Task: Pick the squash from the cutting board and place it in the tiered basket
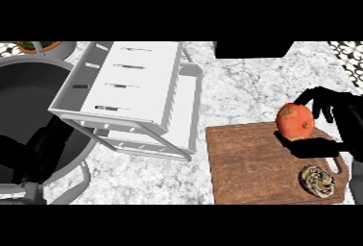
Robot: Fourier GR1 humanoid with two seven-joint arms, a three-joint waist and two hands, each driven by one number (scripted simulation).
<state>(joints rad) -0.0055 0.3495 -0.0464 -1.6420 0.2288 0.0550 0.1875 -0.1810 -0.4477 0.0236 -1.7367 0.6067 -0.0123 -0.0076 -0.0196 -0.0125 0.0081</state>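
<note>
Over the right end of the wooden cutting board (255, 161), the robot's right hand (322, 129) holds the squash (296, 121), with dark fingers curled over its top and the thumb beneath it. The squash is a rounded orange-red fruit with a paler, mottled patch on its upper left side; it looks raised off the wood. Near the board's lower right corner lies a small round brownish object (317, 180) that cannot be identified. Left of the board on the marbled counter (248, 91) stands the white tiered basket (135, 91). No writing can be read anywhere. At the lower left, the left hand (25, 153) shows only as a dark shape, its fingers impossible to tell.
</note>
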